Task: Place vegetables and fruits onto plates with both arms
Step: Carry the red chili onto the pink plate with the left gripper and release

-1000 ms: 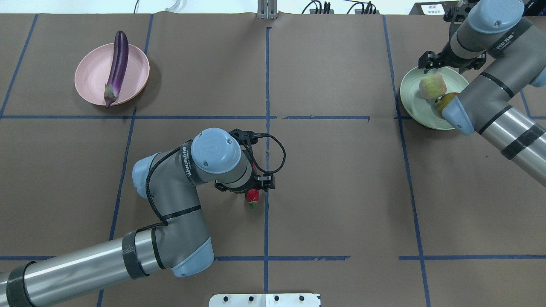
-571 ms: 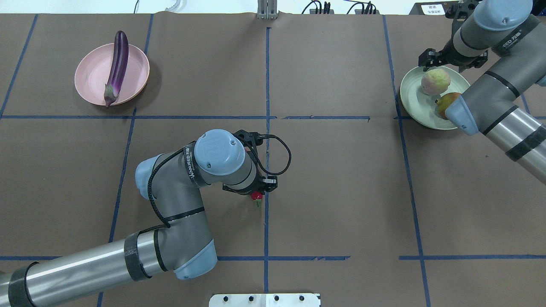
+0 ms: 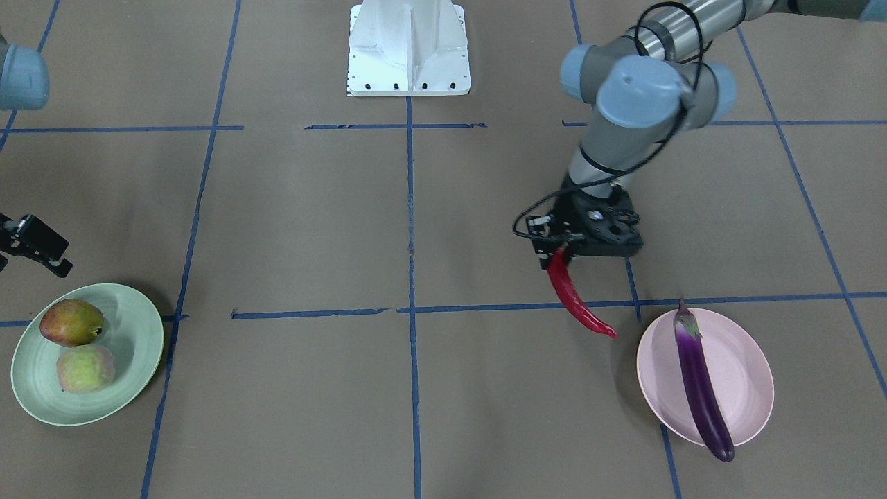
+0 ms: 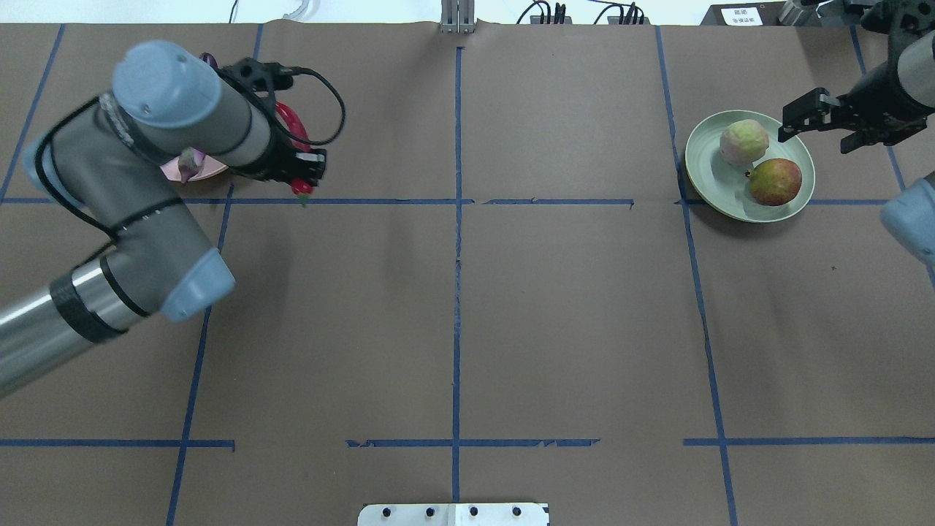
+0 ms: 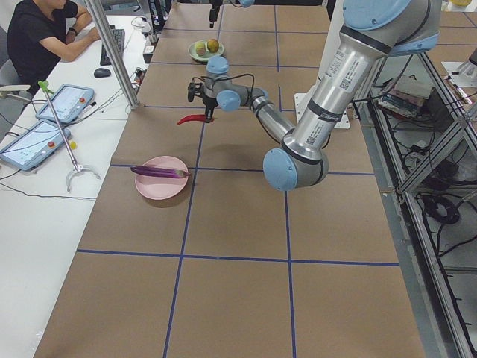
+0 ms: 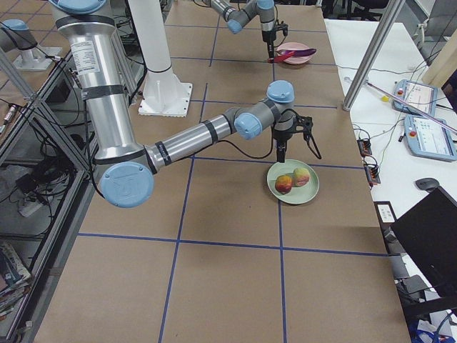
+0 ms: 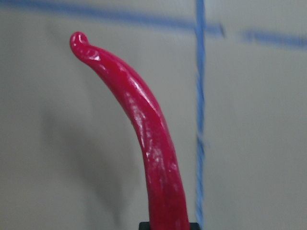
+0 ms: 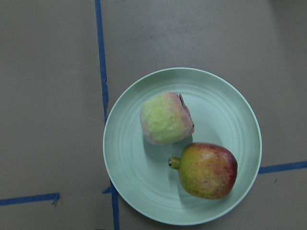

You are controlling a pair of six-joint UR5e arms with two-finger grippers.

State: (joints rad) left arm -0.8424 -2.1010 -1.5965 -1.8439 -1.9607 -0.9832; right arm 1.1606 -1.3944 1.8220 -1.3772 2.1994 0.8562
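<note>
My left gripper is shut on the stem end of the red chili pepper. The chili is held roughly level above the table, just beside the pink plate. The left wrist view shows the chili over brown table and blue tape. The purple eggplant lies across the pink plate. In the overhead view my left arm hides most of that plate. The green plate holds the red-and-yellow pomegranate and the paler green fruit. My right gripper is open and empty, raised beside the green plate.
Blue tape lines divide the brown table into squares. The white base block stands at the robot's edge. In the exterior left view an operator sits at a side desk with tablets.
My left arm has lifted the chili from the table's middle and carried it far left to beside the pink plate. My right gripper has drawn away right from the green plate, where the paler fruit now rests.
</note>
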